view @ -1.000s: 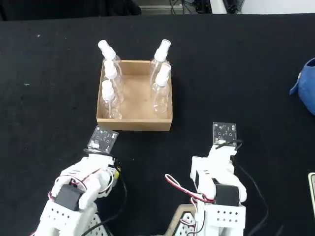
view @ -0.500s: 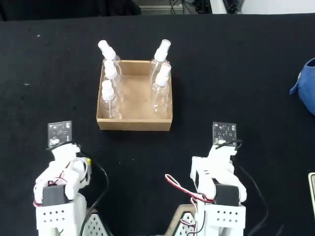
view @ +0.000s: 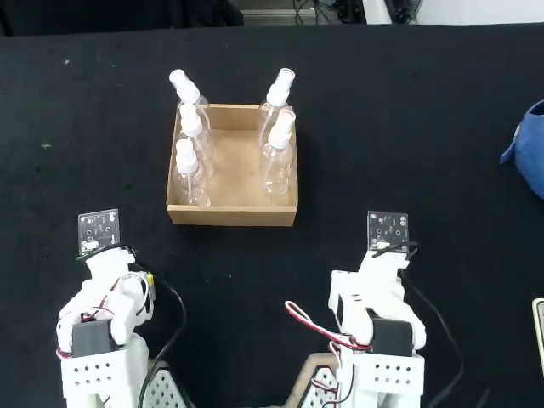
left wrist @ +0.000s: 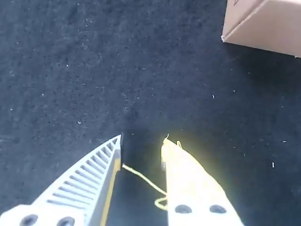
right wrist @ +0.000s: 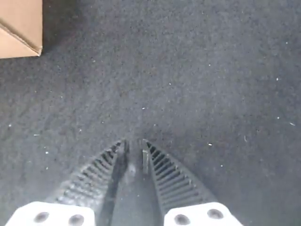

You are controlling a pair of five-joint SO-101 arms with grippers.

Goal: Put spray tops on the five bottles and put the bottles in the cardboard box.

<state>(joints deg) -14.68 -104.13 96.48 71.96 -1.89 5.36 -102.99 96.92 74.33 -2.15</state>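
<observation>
Left gripper [left wrist: 141, 141] shut, empty; five clear, white-topped bottles [view: 192, 174] upright in cardboard box [view: 231, 213].

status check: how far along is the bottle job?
Done: all five bottles wear spray tops and appear to stand inside the cardboard box. In hand: nothing; the left gripper and right gripper are empty over the black table. Left: nothing that I can see.

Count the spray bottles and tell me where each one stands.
5. All stand upright inside the cardboard box, spray tops on: three bottles along its left wall in the high view, two along its right wall. None seems hidden.
</observation>
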